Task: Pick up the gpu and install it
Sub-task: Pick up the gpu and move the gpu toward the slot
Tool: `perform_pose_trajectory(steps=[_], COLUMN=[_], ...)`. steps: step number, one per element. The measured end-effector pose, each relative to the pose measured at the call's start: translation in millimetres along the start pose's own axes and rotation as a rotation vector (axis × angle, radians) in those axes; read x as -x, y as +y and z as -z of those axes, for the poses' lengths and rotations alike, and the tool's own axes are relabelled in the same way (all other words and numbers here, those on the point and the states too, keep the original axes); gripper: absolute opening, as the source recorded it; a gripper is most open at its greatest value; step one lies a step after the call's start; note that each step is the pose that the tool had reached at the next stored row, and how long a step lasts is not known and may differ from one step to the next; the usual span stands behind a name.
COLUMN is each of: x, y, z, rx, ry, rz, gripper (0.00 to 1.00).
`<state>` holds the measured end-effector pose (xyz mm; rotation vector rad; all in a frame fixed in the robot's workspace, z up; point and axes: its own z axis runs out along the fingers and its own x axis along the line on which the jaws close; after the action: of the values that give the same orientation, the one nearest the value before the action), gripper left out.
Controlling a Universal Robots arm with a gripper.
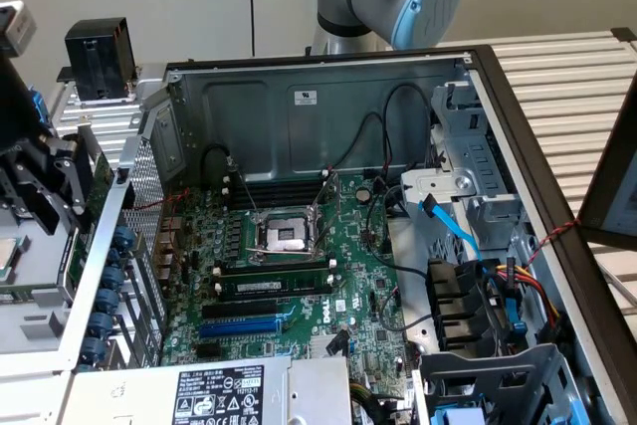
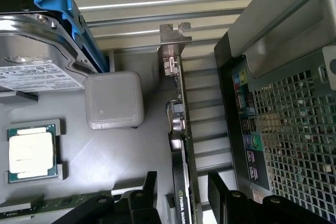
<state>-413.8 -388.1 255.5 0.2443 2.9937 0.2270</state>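
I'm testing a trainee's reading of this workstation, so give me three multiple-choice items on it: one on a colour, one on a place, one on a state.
1. The plastic carrier round the silver hard drive is: A. red; B. blue; C. yellow.
2. The green gpu card with the silver end bracket is: A. on top of that hard drive; B. under the carrier; C. between the black fingers of the hand.
3. The hand is: A. open; B. shut on the card; C. shut on the drive.

Answers: 1 B, the wrist view shows a blue frame along the drive's side. 2 C, one finger stands on either side of the card. 3 A, a gap shows between each finger and the card.
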Motion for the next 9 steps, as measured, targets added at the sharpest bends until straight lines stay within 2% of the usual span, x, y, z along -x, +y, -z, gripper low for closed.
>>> perform_pose_trajectory(steps=[4,6,8,9], x=[-0.3,-0.4,-0.6,-0.6], y=[0.0,-0.1,-0.2,-0.4], z=[-2.6,-3.3,-4.1,-4.6], rx=[0.0122,0.0152,0.0172,0.0183], ry=[-0.0003,0.0020,-0.0005,-0.0048], rz=[0.022,0.037,0.048,0.051], gripper=[0.51,0.51,0.51,0.51])
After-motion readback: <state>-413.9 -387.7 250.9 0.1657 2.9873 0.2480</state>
